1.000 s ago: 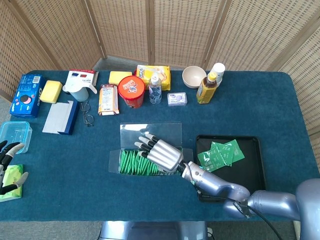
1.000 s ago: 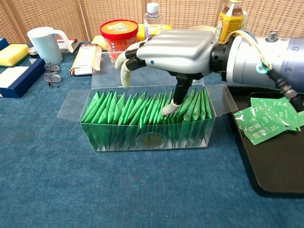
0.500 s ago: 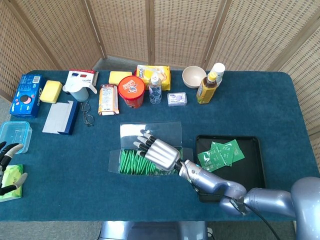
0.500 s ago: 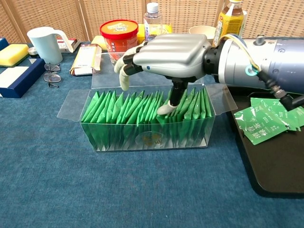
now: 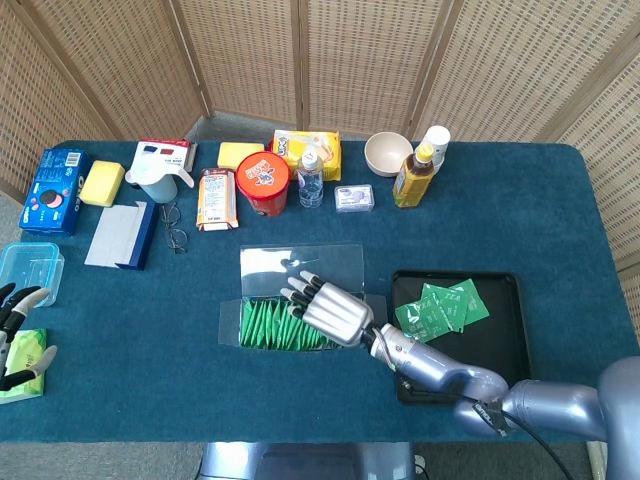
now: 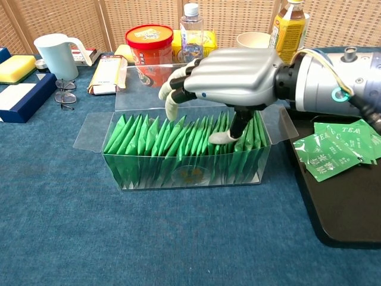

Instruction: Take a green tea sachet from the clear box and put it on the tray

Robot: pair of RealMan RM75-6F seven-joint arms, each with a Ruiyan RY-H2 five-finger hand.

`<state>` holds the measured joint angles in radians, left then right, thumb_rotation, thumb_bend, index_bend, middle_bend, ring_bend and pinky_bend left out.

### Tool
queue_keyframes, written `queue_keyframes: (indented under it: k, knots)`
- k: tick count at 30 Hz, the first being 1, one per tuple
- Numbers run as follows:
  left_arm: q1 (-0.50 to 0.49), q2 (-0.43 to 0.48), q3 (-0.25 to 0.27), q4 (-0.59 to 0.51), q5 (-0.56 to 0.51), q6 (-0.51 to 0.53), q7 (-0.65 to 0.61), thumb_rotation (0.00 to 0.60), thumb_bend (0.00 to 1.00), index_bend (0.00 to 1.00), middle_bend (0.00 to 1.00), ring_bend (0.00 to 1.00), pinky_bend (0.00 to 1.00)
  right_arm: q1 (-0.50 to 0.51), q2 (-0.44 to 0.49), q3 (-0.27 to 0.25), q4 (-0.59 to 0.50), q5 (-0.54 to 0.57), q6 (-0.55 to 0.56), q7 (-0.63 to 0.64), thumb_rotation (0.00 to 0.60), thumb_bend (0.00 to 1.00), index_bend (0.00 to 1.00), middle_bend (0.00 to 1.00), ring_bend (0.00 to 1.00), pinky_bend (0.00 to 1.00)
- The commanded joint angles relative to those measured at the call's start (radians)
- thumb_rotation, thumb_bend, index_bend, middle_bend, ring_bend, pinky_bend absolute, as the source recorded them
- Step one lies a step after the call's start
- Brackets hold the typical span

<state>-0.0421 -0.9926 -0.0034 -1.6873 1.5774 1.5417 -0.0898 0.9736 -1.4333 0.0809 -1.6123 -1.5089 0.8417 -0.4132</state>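
Blue-carpeted table before a woven folding screen

A table covered in deep teal-blue, short-piled cloth fills most of the head view, its corners rounded. Behind it stands a folding screen of tan woven cane panels set in wooden frames, angled in zigzag along the back and both sides. A strip of grey floor shows at the foot of the screen behind the table. The light is even and bright, with soft shadows.
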Motion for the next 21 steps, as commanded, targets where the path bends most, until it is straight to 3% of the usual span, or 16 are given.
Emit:
queue_keyframes:
  k: [1,21]
  knots:
    - [0.001,0.001,0.001,-0.001,0.002,0.002,-0.001,0.600,0.27,0.14,0.15,0.05,0.25,0.002,-0.005,0.000,-0.003,0.000,-0.005,-0.004,0.600,0.10,0.27,0.16,0.09,0.13]
    - [0.009,-0.001,0.002,0.018,-0.002,0.009,-0.022,0.600,0.27,0.14,0.15,0.05,0.25,0.043,-0.068,0.044,0.038,0.038,-0.038,-0.030,0.600,0.10,0.26,0.16,0.09,0.13]
